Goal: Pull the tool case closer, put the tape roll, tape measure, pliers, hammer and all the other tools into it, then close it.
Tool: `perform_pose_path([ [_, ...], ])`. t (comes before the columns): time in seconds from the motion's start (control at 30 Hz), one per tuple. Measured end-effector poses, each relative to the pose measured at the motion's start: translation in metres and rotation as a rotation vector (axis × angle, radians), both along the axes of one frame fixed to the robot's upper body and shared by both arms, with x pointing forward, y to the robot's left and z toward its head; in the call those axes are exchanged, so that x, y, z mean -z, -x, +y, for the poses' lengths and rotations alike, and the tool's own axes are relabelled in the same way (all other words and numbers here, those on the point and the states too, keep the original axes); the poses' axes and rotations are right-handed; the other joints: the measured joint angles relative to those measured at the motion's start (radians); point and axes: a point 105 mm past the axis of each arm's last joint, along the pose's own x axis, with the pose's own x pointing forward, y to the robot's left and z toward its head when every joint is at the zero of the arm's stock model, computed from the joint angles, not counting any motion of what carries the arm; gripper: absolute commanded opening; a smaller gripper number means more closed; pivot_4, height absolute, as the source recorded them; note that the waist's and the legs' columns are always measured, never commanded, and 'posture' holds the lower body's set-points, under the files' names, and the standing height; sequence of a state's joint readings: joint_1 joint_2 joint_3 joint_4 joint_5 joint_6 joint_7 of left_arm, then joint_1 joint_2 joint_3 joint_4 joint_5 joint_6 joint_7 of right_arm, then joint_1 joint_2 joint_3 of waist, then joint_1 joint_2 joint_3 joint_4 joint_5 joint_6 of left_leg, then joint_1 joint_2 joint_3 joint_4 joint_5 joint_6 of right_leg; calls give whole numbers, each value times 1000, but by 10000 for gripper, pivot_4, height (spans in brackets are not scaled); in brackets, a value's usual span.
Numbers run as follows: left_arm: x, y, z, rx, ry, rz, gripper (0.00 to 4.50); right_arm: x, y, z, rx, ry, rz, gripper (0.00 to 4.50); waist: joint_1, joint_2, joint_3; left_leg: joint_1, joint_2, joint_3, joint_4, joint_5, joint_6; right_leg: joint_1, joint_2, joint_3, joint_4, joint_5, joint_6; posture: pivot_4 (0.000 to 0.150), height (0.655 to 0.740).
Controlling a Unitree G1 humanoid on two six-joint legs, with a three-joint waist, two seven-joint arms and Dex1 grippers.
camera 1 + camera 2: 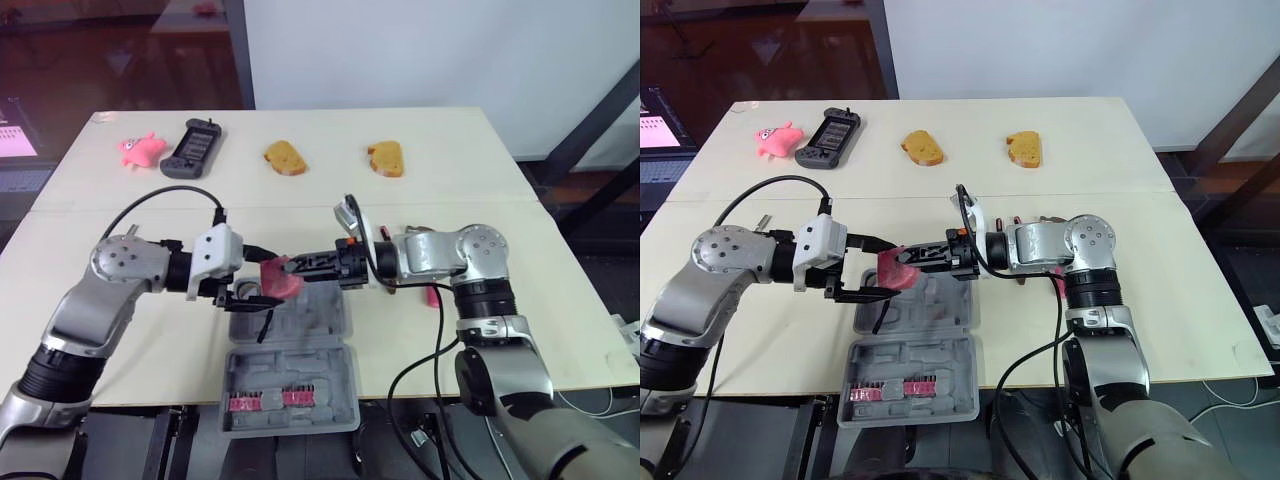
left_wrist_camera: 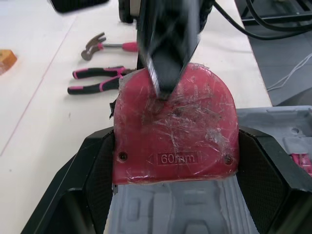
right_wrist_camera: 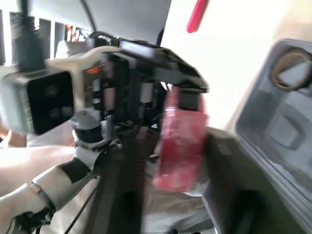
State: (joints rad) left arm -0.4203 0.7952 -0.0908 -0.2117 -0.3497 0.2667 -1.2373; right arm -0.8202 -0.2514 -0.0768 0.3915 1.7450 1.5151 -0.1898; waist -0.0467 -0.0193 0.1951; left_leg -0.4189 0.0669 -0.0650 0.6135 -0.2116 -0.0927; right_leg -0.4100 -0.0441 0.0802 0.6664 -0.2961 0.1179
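The grey tool case (image 1: 322,372) lies open at the table's front edge, with pink bits (image 1: 266,402) in its near half. Just above its far half hangs the red tape measure (image 1: 282,277), marked 60mm (image 2: 178,158). My left gripper (image 1: 264,279) comes in from the left, and its pads (image 2: 100,168) press on both sides of the tape measure. My right gripper (image 1: 292,268) reaches in from the right and is closing on the tape measure's right edge. Pink-handled pliers (image 2: 95,81) and a hammer (image 2: 105,46) lie on the table beyond, near my right arm.
Along the table's far side lie a pink toy (image 1: 142,148), a black handheld device (image 1: 193,147) and two bread slices (image 1: 285,157) (image 1: 386,158). A pink handle (image 1: 432,296) pokes out beside my right forearm. The case overhangs the front edge.
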Motion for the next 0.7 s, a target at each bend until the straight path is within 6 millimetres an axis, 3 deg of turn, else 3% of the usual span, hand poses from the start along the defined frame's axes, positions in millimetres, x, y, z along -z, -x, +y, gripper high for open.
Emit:
perform_pose_path([
  [0.03,-1,-1,-1,0,-2,-5,29525,0,0,0,4,-1,5,5116,0,0,0,0,0,0,0,0,0,0,0,0,0,0,0,1500,7400],
  [0.1,-1,-2,-3,-1,12,-4,39681,-1,0,-3,12,3,13,5115,0,0,0,0,0,0,0,0,0,0,0,0,0,0,0,1500,7400],
  [0.17,1,-3,-3,-9,30,11,44582,-2,2,-3,12,-24,31,5115,0,0,0,0,0,0,0,0,0,0,0,0,0,0,0,1500,7400],
  [0.33,1,-2,1,-22,53,30,45000,-7,4,-9,-6,-50,30,5115,-2,0,0,0,0,0,0,0,0,0,0,0,0,0,0,1500,7400],
  [0.43,-1,-3,16,-81,51,36,45000,-10,4,-30,2,-27,10,5115,0,0,0,-1,0,0,0,0,0,-1,0,0,0,0,0,1500,7400],
  [0.53,-3,2,37,-154,64,74,45000,-11,5,-64,31,44,-9,5114,2,0,0,-1,0,0,0,0,0,-1,0,0,-1,0,0,1500,7400],
  [0.7,-2,16,49,-213,100,162,45000,4,21,-101,43,178,-4,5114,2,0,0,-1,0,0,0,0,0,-1,0,0,-1,0,0,1500,7400],
])
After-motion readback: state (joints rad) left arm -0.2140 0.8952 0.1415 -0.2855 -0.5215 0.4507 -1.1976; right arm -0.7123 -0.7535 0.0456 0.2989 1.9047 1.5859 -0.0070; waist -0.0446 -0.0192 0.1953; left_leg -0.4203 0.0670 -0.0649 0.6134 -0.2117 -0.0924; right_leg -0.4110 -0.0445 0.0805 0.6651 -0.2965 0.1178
